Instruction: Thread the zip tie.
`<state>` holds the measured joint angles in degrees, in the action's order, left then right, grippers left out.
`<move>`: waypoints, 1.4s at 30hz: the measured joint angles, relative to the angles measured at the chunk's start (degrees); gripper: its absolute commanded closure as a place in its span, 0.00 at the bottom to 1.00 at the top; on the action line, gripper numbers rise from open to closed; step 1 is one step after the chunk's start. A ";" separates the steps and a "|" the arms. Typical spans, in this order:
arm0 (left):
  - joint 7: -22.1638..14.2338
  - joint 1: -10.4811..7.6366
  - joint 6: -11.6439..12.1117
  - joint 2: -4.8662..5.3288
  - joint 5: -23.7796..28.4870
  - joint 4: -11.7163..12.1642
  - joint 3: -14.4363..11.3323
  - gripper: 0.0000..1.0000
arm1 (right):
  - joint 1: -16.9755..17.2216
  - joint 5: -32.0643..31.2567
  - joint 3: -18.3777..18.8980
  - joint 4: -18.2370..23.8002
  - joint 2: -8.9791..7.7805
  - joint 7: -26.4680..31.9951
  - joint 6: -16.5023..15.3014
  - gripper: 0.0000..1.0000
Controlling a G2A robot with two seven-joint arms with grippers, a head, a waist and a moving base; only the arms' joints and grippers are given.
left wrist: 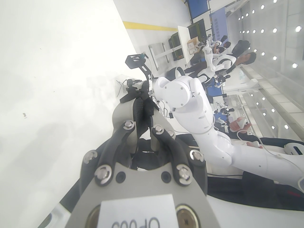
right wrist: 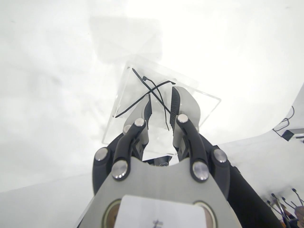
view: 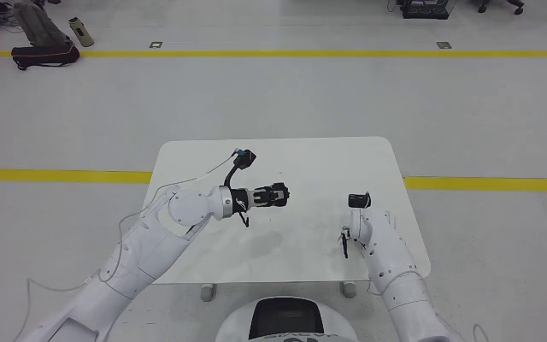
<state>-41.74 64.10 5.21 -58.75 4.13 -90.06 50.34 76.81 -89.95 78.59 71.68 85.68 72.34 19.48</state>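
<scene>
The table (view: pixel 342 154) is plain white. Three zip ties (right wrist: pixel 152 91) are black, in a colourless clear tray (right wrist: pixel 209 105). The right gripper (right wrist: pixel 161 93) is grey metal with black ribbed pads (right wrist: pixel 174 103). Yellow stripes (view: pixel 479 183) cross the pale grey floor (view: pixel 299 94) at the table's three, nine and twelve o'clock.

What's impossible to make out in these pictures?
- Right wrist view: the open right gripper has fingers covering parts of the three zip ties in the clear tray. Whether they touch cannot be told.
- Left wrist view: the left gripper has its dark pads together, hiding anything pinched between them.
- Top view: the tray's edges are too faint to trace against the white table.
</scene>
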 measured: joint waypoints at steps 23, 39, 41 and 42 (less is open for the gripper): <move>0.00 0.00 0.00 0.00 0.00 0.00 0.00 1.00 | 4.69 0.00 1.02 13.60 -1.34 3.77 0.00 1.00; 0.00 0.00 0.00 0.00 0.00 0.00 0.00 1.00 | 11.31 23.15 16.75 32.22 -2.98 2.72 -12.28 1.00; 0.00 0.00 0.00 0.00 0.00 0.00 0.00 1.00 | 11.57 28.37 18.68 32.97 -3.22 1.85 -15.49 1.00; 0.00 0.00 0.00 0.00 0.00 0.00 0.00 1.00 | 11.61 30.27 19.21 33.21 -3.29 1.61 -16.70 1.00</move>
<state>-41.74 64.10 5.21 -58.75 4.13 -90.06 50.34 88.42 -59.68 97.80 104.89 82.39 73.95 2.78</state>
